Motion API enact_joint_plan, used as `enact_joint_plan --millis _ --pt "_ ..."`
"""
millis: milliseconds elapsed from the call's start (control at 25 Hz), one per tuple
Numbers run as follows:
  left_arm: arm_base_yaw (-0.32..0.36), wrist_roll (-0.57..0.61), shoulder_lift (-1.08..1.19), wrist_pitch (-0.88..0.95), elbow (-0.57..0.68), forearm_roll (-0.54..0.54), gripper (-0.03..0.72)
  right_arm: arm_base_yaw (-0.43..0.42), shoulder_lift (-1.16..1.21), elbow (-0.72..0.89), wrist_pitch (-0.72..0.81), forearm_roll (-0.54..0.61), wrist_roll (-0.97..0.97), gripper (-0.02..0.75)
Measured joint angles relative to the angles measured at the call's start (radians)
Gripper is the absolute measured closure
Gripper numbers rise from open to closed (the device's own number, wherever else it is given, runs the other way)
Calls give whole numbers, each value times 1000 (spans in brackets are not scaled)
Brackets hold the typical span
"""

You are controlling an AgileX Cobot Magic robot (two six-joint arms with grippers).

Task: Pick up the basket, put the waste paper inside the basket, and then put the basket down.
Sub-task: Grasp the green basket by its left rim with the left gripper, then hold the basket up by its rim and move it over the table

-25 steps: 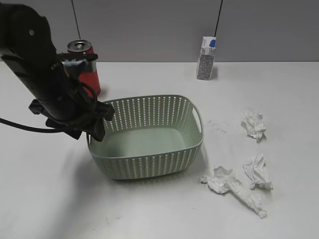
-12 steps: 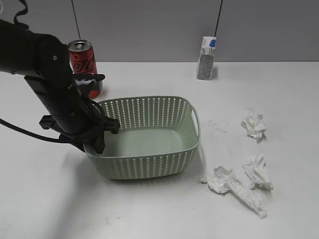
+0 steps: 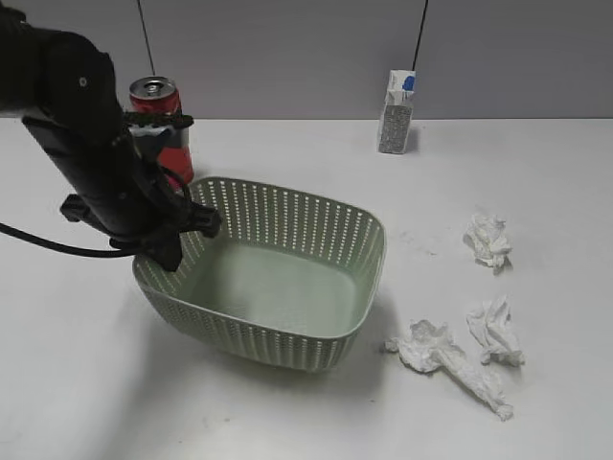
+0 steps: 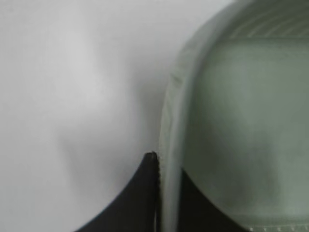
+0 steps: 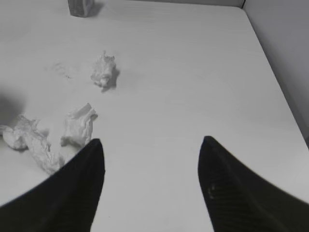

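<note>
Change: round goes the basket (image 3: 287,287) — its right end has swung toward the camera and its left end has shifted left. The papers, can and carton lie where they were.
Left gripper (image 3: 170,244): pinched onto the basket's left rim; in the left wrist view the rim (image 4: 170,159) runs right between the two dark fingers (image 4: 140,193), one outside the wall, one inside. Closed tight on it.
Basket: pale green, perforated walls, open side up and leaning toward the camera, nothing inside. Whether the right end touches the table, I cannot tell; its shadow falls close below it.
Right gripper (image 5: 150,159): fingers spread wide, holding nothing, hovering above bare table in the right wrist view. Not seen in the exterior view.
Paper, far wad (image 3: 488,240): on the table well to the right of the basket, alone.
Paper, small wad (image 3: 495,331): nearer the camera, just beside the long one.
Paper, long twisted wad (image 3: 450,359): just right of the basket's near right corner, apart from it.
Can (image 3: 161,129): red, upright, behind the left arm (image 3: 77,125), partly hidden.
Carton (image 3: 397,111): upright at the back edge of the table, against the wall.
</note>
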Motion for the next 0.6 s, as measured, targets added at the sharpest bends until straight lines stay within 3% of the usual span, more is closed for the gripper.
enact_joint_plan --millis 240,600 --pt "0 0 -62 74 0 59 689 0 181 -7 -188 83 -5 271" --pt "0 0 -66 89 0 59 689 0 864 -138 -283 165 -88 271"
